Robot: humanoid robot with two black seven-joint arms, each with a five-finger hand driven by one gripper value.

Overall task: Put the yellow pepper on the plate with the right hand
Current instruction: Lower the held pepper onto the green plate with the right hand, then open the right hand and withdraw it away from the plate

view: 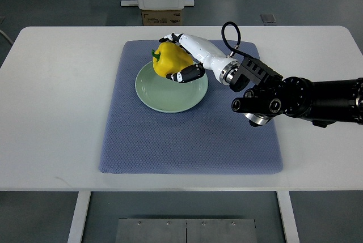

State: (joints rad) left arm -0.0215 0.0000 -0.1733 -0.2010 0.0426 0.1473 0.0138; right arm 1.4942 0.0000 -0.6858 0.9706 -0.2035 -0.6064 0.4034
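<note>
I see my right hand reaching in from the right edge, and its fingers are wrapped around the yellow pepper: one dark-tipped finger curls along the near side of the pepper, others show at its far top. So the hand is gripping the pepper. The pepper sits over the far middle part of the green plate, with its green stem pointing to the left, away from the palm. Part of the pepper reaches beyond the far rim of the plate, above the blue mat. I cannot tell from this steep view if the pepper already touches the plate or hangs just above it. The free middle of the plate lies straight toward me from the pepper, so I judge the coming move should bring it nearer to the centre before the fingers let go. The left hand does not show anywhere on the white counter.
</note>
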